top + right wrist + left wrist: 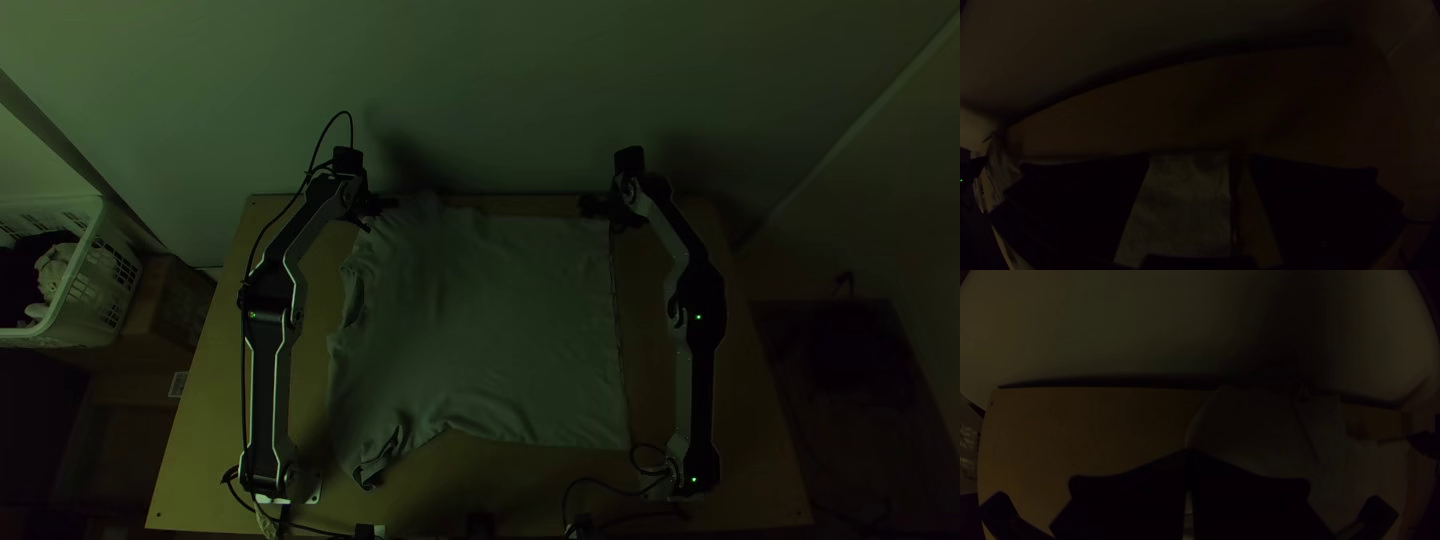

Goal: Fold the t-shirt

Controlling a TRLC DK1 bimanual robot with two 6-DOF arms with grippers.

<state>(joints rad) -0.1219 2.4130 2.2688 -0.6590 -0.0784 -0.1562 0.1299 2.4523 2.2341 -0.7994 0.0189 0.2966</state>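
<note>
"Grey t-shirt [490, 320] lies spread on the table [200, 450]; the left gripper [1190, 453] pinches its edge."

"And the right gripper [1200, 157]?"

"Parted around the far hem corner [1220, 164]. Best it pinches squarely, then both lift evenly."

two robot arms, one left [270, 380] and one right [697, 380], are counted at one light wooden table [205, 420] with one t-shirt [500, 320] on it. the arms carry two grippers, a left gripper [377, 215] and a right gripper [602, 215], for a total of four flat black fingers [1320, 210], two apiece, and three small green lights [698, 317], one on the left arm and two on the right. also pictured are one white basket [80, 260] and at least one box [175, 300].
</note>
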